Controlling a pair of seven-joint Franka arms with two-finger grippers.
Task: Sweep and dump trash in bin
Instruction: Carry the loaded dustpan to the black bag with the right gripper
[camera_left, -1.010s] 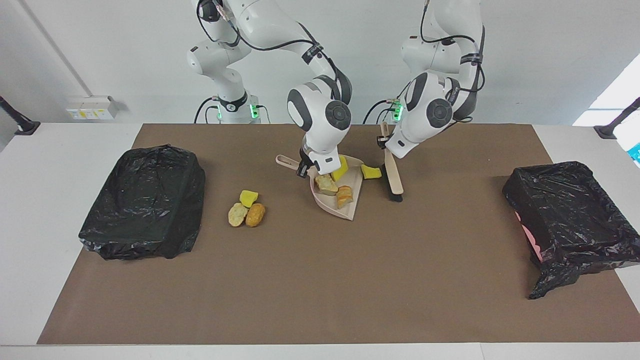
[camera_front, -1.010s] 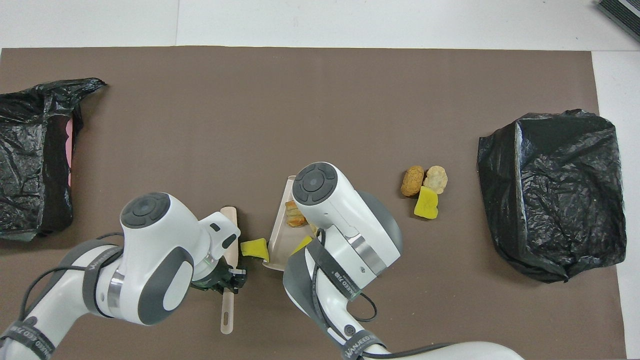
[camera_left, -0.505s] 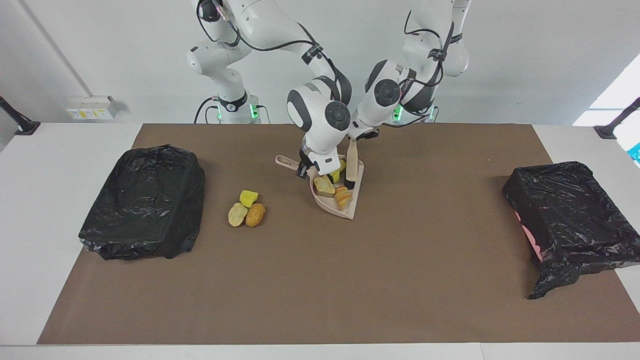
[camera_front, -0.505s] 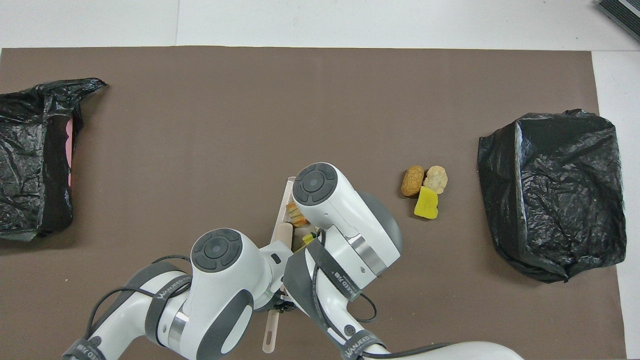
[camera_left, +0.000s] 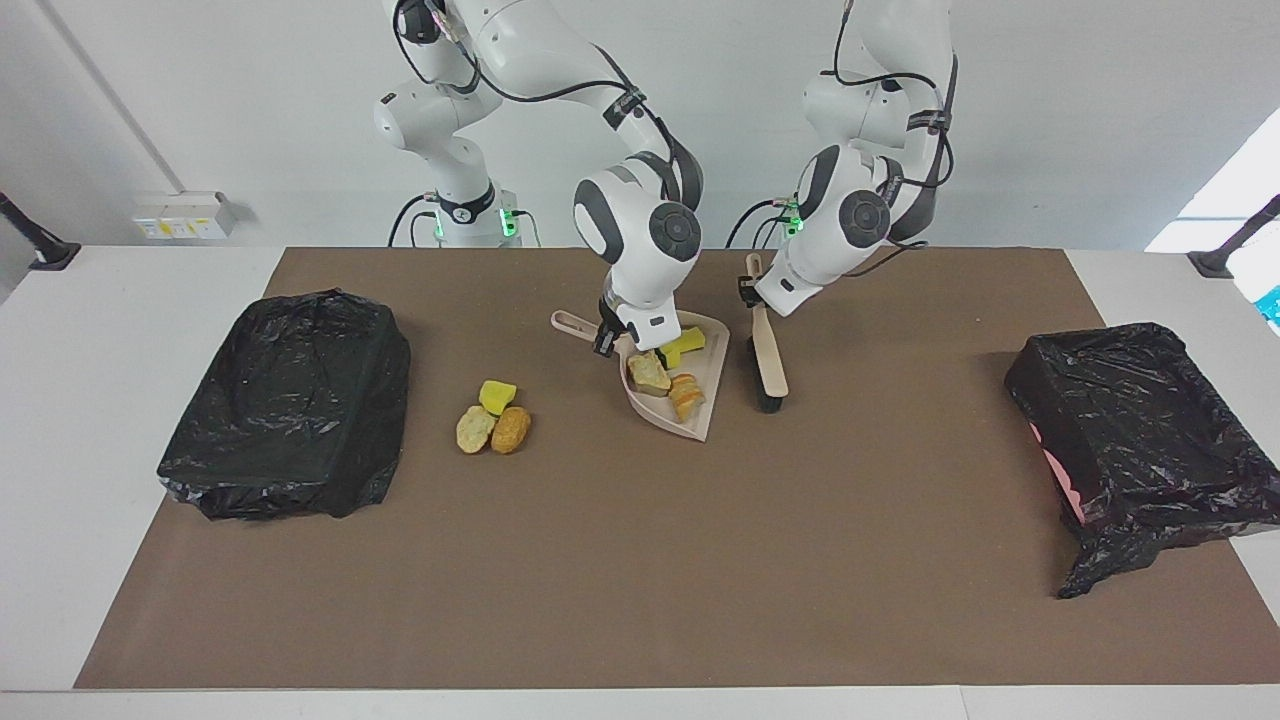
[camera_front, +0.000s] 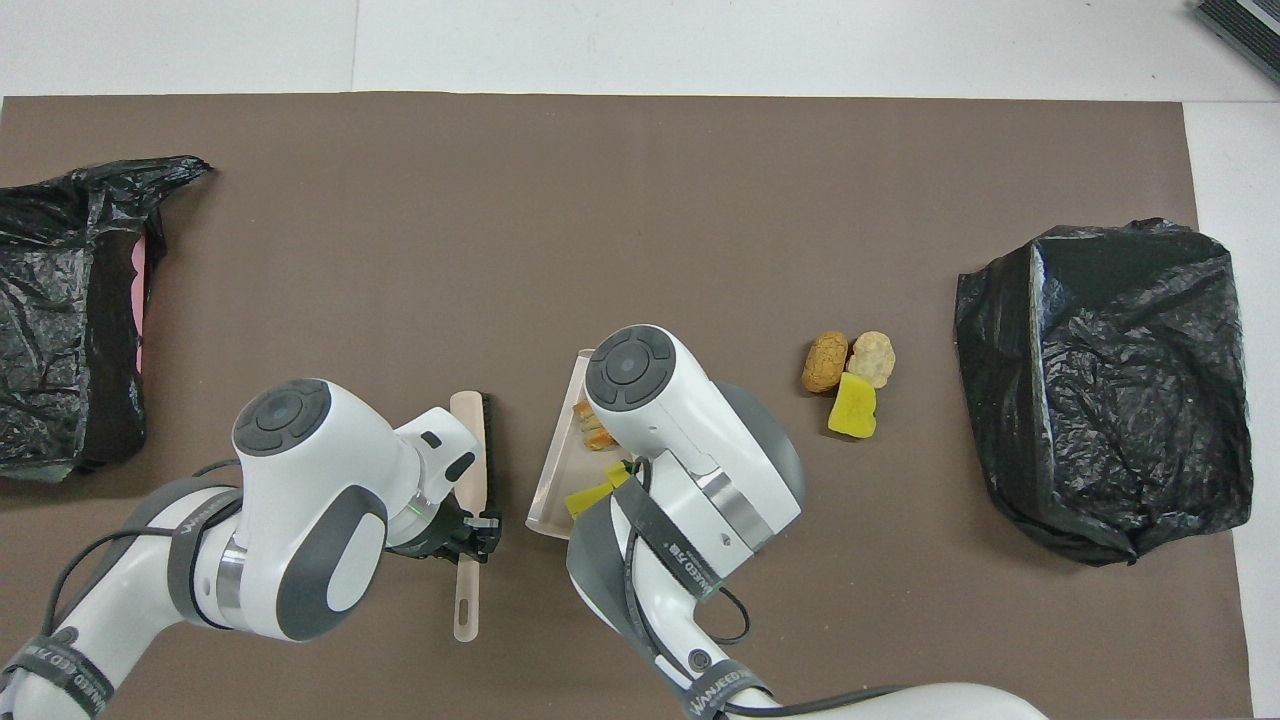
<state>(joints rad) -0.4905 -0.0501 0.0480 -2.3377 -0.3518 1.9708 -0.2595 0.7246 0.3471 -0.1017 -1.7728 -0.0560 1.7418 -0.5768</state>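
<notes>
While the right gripper (camera_left: 606, 338) stays clenched on the handle of a beige dustpan (camera_left: 690, 415), four pieces of trash sit inside the pan near the middle of the brown table mat (camera_left: 640, 560): two yellow sponge wedges (camera_left: 685, 343) on the side nearest the robots, a tan bread chunk (camera_left: 650, 372) beside them, and a golden-brown bread chunk (camera_left: 687, 393) closer to the pan's open lip. The dustpan rests on the mat with its lip pointing toward the left arm's end of the table. Just beside it, toward the left arm's end of the table, the left gripper (camera_left: 748, 290) is clamped on the handle of a small hand brush (camera_left: 768, 355), whose dark bristles (camera_front: 488, 440) face the pan; brush and pan stand apart, with a strip of bare mat between them. Three more lumps lie together on the mat toward the right arm's end of the table, well apart from the pan: a yellow sponge wedge (camera_left: 496, 394), a pale bread lump (camera_left: 474, 429) and a golden-brown lump (camera_left: 511, 429), all touching or nearly so. One bin lined with a black bag (camera_left: 290, 400) stands near the mat's edge at the right arm's end; a second black-bagged bin (camera_left: 1140, 440), a sliver of pink showing at its side, stands at the left arm's end.
</notes>
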